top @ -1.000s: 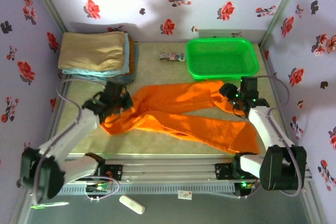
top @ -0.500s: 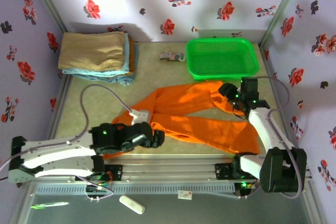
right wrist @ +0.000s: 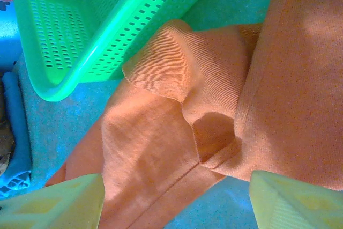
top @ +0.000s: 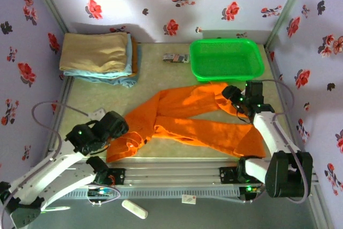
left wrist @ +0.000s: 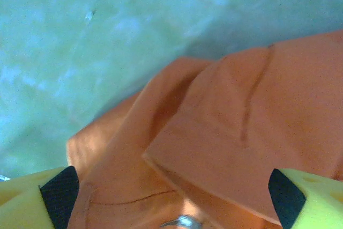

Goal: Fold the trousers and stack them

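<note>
The orange trousers (top: 182, 119) lie spread across the middle of the table, with one leg running to the near right and the left end bunched at the near edge. My left gripper (top: 119, 128) hovers over that bunched end. In the left wrist view it (left wrist: 172, 197) is open, its fingers wide apart above folded orange cloth (left wrist: 225, 132) and holding nothing. My right gripper (top: 231, 94) is over the trousers' far right part, near the basket. In the right wrist view it (right wrist: 177, 202) is open, with creased cloth (right wrist: 161, 148) lying below between its fingers.
A green plastic basket (top: 227, 41) stands at the back right, its corner close to my right gripper (right wrist: 96, 52). A tan folded cloth (top: 95, 51) on a light blue one (top: 115, 79) sits at the back left. A small packet (top: 176, 58) lies beside the basket.
My left gripper dragged the trousers' left end toward the near edge, let go of it and opened, then swung back to the near left. The right arm barely moved.
</note>
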Motion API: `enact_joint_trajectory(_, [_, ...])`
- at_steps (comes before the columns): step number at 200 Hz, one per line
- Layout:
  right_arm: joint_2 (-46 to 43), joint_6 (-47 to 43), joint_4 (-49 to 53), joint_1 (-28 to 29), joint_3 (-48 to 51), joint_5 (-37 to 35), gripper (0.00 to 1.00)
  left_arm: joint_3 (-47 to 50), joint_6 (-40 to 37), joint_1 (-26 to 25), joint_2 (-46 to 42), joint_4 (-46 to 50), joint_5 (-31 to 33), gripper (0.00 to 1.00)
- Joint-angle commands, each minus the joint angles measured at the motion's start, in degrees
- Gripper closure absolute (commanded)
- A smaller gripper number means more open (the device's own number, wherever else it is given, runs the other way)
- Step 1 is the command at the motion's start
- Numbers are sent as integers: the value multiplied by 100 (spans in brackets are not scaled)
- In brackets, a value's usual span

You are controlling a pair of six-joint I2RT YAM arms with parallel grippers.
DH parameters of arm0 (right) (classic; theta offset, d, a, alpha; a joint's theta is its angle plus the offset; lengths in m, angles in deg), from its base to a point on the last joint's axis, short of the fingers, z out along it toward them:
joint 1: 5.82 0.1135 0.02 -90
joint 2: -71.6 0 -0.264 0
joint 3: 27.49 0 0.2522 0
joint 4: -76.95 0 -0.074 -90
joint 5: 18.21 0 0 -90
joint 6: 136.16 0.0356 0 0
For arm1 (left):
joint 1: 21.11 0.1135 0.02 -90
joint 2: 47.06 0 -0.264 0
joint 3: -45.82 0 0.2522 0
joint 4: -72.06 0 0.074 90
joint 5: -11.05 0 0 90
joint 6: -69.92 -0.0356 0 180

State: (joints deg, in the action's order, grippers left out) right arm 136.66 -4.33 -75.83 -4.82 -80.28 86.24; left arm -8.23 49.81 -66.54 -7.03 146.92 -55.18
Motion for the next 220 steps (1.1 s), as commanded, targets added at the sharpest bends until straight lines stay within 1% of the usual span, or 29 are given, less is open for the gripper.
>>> enact_joint_trajectory(1, [89,124,-242,10,117,154,28,520,573,192,-315,-373,-750,7])
enact_joint_trajectory(29, [121,116,-280,40,156,136,28,1111,843,529,-543,-1381,-1212,9])
enact_joint_trajectory(48, [113,111,-291,50,180,103,28,1338,979,785,-509,-2043,-1441,11])
enact_joint_trajectory(64, [122,101,-295,50,197,79,28,1352,1034,923,-390,-2265,-1454,13])
enact_joint_trajectory(83, [119,98,-304,59,211,82,28,1298,1070,1012,-312,-2304,-1454,16])
enact_joint_trajectory(102, [122,107,-326,59,229,75,29,1384,1110,1096,-303,-2389,-1454,21])
enact_joint_trajectory(128, [117,102,-326,58,233,75,30,1613,1114,1244,-297,-2558,-1463,38])
enact_joint_trajectory(150, [106,91,-324,59,229,60,30,1748,1047,1385,-311,-2647,-1488,56])
enact_joint_trajectory(170, [78,81,-300,59,228,48,31,1712,876,1486,-320,-2633,-1500,69])
enact_joint_trajectory(179, [66,81,-303,59,229,40,31,1668,769,1563,-320,-2582,-1498,78])
enact_joint_trajectory(194, [42,86,-295,54,231,31,31,1593,609,1724,-303,-2493,-1503,100])
enact_joint_trajectory(220, [16,89,-299,59,238,18,32,1227,12,2104,-203,-2278,-1507,100])
